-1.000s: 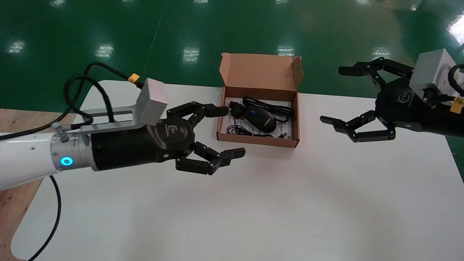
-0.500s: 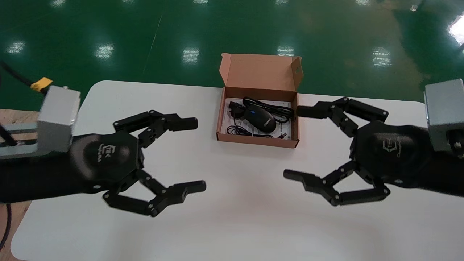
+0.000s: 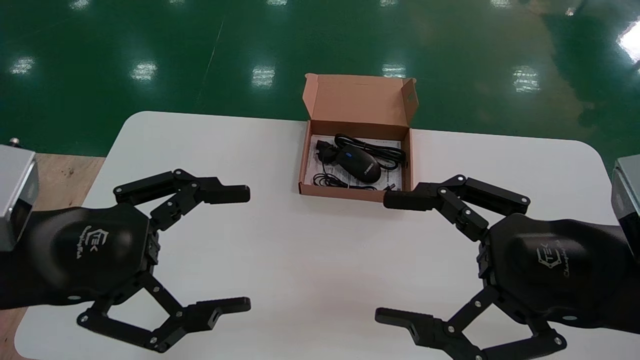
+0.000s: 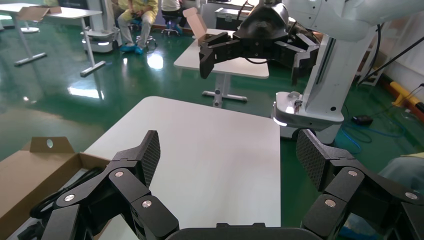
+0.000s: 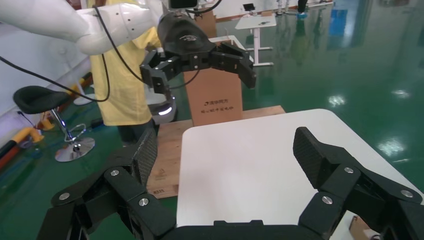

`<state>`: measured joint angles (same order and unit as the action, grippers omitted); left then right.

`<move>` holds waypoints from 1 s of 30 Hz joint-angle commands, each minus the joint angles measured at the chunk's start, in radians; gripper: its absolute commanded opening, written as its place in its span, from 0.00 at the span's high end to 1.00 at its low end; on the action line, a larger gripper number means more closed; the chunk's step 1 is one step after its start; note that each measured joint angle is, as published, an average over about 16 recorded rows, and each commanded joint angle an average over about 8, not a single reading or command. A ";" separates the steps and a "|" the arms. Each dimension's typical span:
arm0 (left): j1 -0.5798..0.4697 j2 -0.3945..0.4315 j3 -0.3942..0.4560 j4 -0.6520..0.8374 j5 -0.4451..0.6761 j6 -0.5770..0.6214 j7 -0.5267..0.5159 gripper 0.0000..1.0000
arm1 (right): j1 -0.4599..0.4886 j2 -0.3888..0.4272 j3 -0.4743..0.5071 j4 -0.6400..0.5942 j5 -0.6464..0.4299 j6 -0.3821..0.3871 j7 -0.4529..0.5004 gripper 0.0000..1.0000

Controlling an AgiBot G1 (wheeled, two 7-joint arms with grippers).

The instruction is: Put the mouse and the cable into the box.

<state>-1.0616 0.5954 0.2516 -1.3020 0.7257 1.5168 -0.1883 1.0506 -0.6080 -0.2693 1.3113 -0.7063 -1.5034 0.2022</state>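
- Cardboard box (image 3: 350,193) at far middle of table (image 3: 310,250), lid up; black mouse (image 3: 359,165) and coiled cable (image 3: 385,152) already inside.
- Spread wide and empty: left gripper (image 3: 245,248) and right gripper (image 3: 384,257), over near table.
- One finger of right gripper looks close to box front corner but is well above it; a sweep there likely passes over box.
- Risk: cable loop near rim may snag if lid gets closed.
- Versus half a second ago: both grippers pulled back toward camera; box, mouse, cable unmoved.

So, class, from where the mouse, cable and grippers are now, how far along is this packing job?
Done: the black oval mouse and the black coiled cable lie inside the open brown cardboard box. In hand: nothing; the left gripper and right gripper hover open and empty over the white table. Left: nothing visible.
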 commanded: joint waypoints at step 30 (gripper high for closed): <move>-0.011 0.014 0.025 0.016 0.004 -0.020 0.001 0.00 | 0.022 -0.003 -0.010 -0.026 -0.023 0.007 -0.015 0.00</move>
<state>-1.0729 0.6095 0.2769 -1.2857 0.7296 1.4972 -0.1875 1.0730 -0.6107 -0.2789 1.2850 -0.7295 -1.4960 0.1875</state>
